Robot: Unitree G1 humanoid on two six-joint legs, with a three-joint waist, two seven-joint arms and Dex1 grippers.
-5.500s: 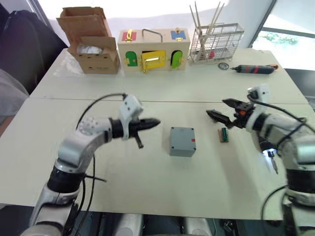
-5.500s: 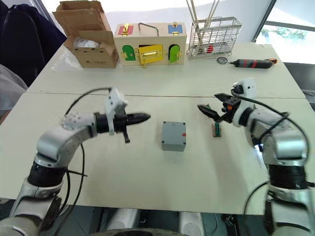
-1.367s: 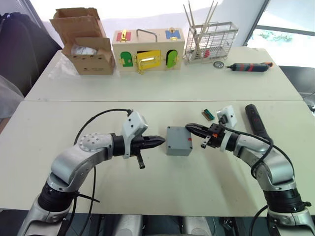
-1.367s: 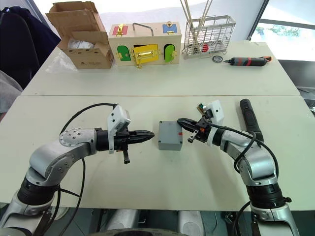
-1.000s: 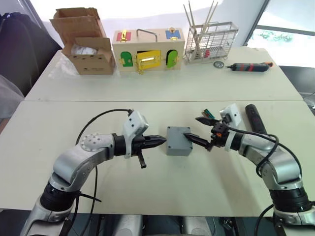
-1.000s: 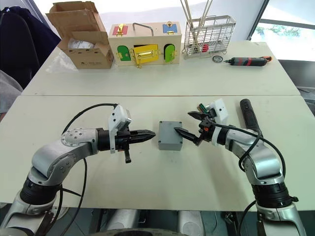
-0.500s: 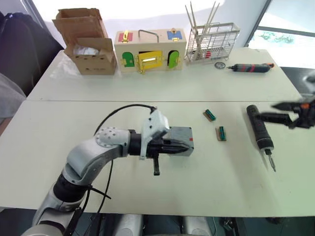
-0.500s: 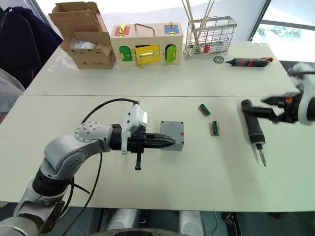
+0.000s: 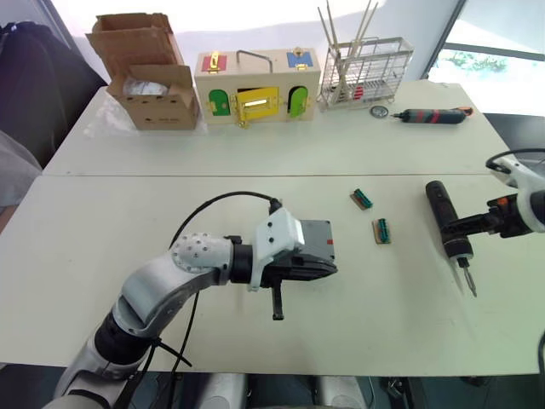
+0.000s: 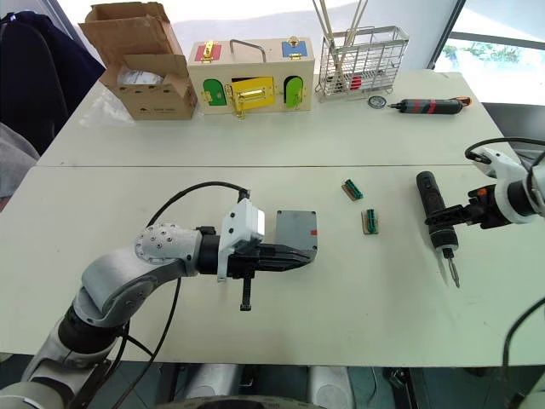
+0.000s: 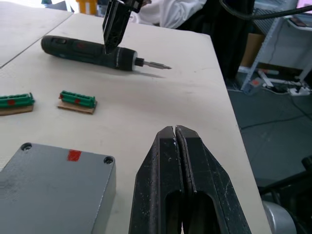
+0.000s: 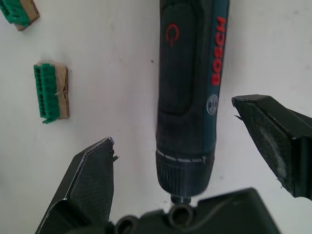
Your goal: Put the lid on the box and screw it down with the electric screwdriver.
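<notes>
The grey box [image 9: 315,237] stands at mid-table, a red mark near the right edge of its upper face and holes in that face's corners [image 11: 53,180]. I cannot make out the lid as a separate piece. My left gripper [image 9: 329,268] is shut and empty, lying along the box's near side, its tip [image 11: 174,129] level with the box's right end. The black electric screwdriver [image 9: 446,217] lies flat to the right, bit toward me. My right gripper [image 12: 173,122] is open and straddles its front end [image 12: 187,97], one finger on each side, clear of the body.
Two green terminal blocks [image 9: 361,200] [image 9: 381,231] lie between the box and the electric screwdriver. Along the far edge stand a cardboard box [image 9: 153,72], a wooden box with coloured doors [image 9: 255,85], a wire rack [image 9: 366,72] and a red-and-black screwdriver [image 9: 434,117].
My right gripper left the box, swung right and now straddles the electric screwdriver. My left gripper slid right along the box's near side, still shut.
</notes>
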